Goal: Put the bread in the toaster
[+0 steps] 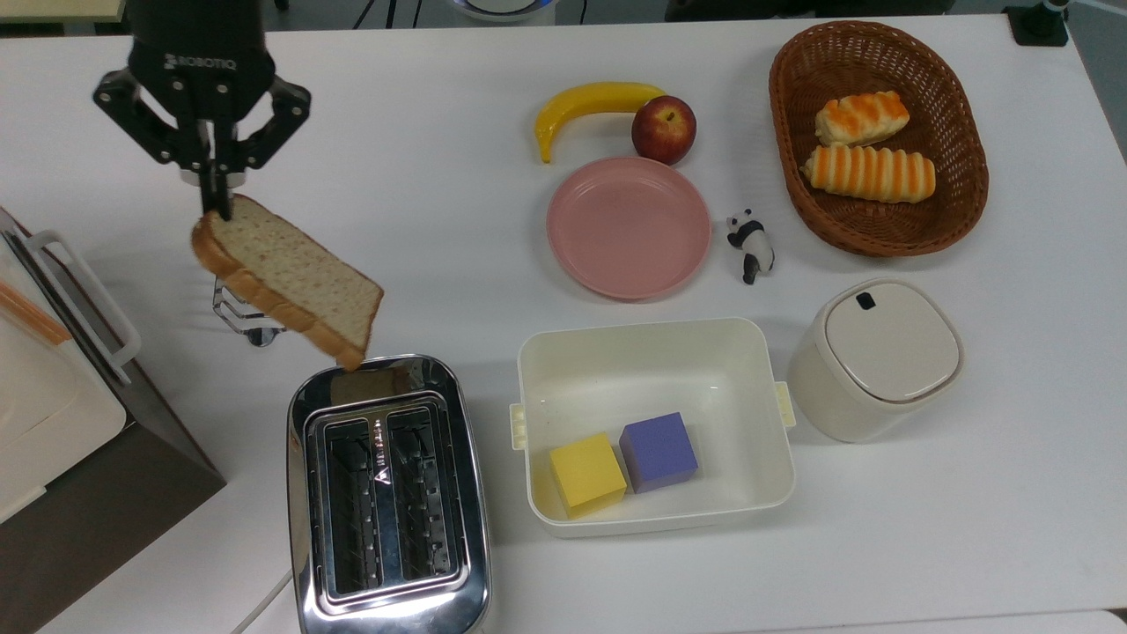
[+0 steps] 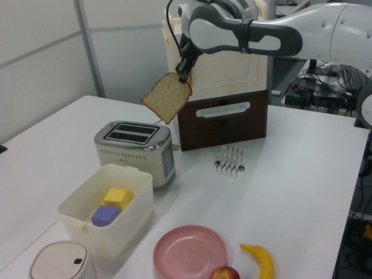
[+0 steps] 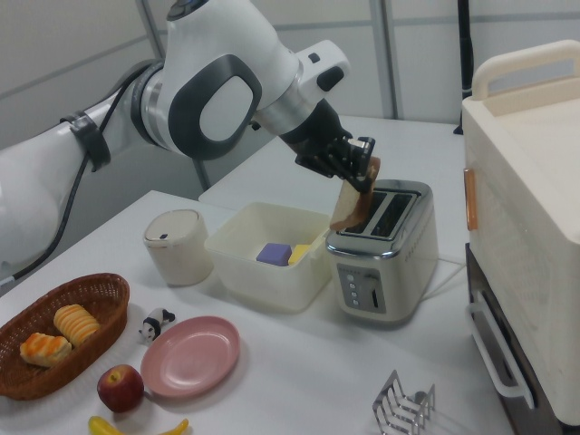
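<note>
The end effector is pinching the bread by one crust corner, its fingers closed narrow on that corner, and the slice is hanging in the air well above the counter, tilted rather than plumb. In the top view the slice is trailing from the grip toward the lower right, its free corner just reaching the near end of the toaster. So the toaster is lying below the end effector and off to the top view's lower right. Its two slots are running long-ways up and down the top view, while the bread's long edge is slanting across them. I'd judge the coming move turns on that: the slice is needing to swing upright, line up with a slot and travel further over the chrome body before going down. In the left view the bread is hovering above the toaster, clear of it.

Both slots are looking empty. The cream tub just beside the toaster is holding a yellow cube and a purple cube, touching each other. The wicker basket is holding two striped rolls, the pink plate is bare, and the lidded white canister is shut.
</note>
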